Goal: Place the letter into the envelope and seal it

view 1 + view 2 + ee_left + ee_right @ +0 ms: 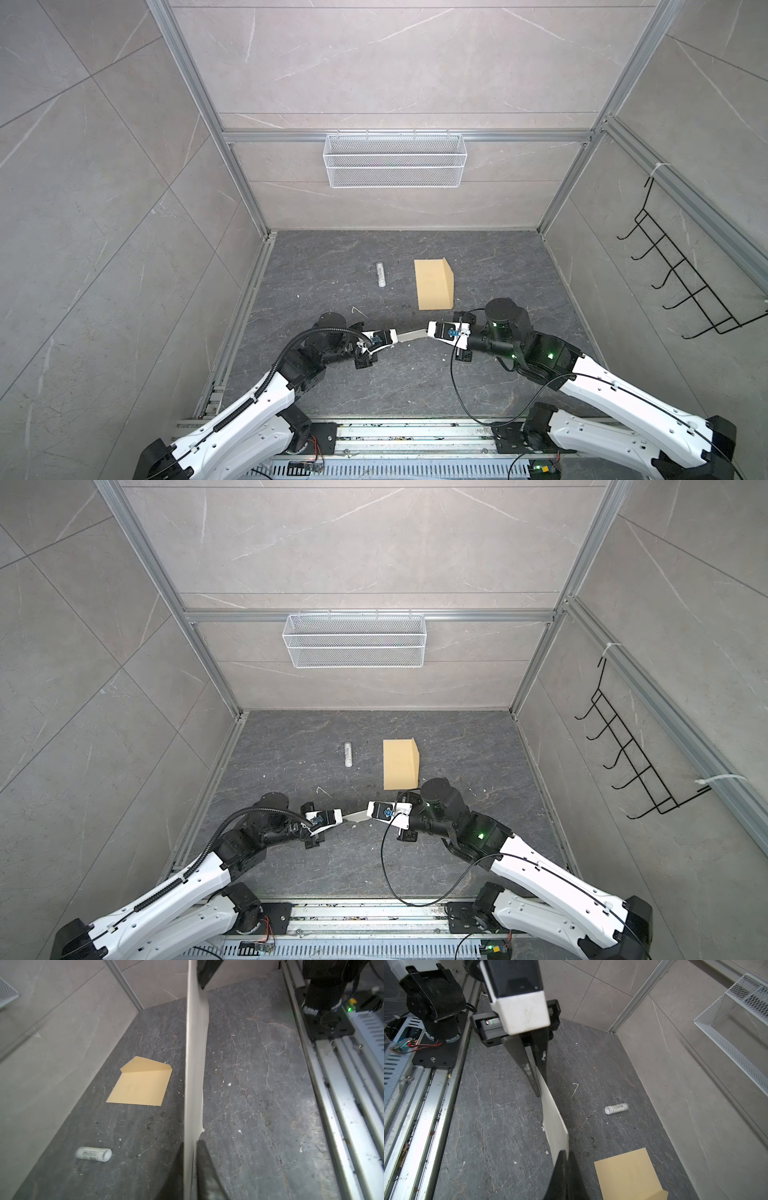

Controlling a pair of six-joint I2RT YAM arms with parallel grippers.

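Right wrist view: dark stone table (492, 1126), the envelope (627, 1172) lying flat on it with its flap raised. Above the table, the letter (554, 1122) spans edge-on between both arms! Right gripper (566, 1156) is clamped tight on one end. Left gripper (539, 1086) has its jaws a sliver apart around the other end, grip unclear. White tube (616, 1108) lies apart, its label print unreadable.

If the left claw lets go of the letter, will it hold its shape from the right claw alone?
It would probably droop: the letter is a thin sheet, curving slightly between the left claw and right claw. Held on edge, it should sag less than flat. It is likely very light, so quick moves may flutter it.
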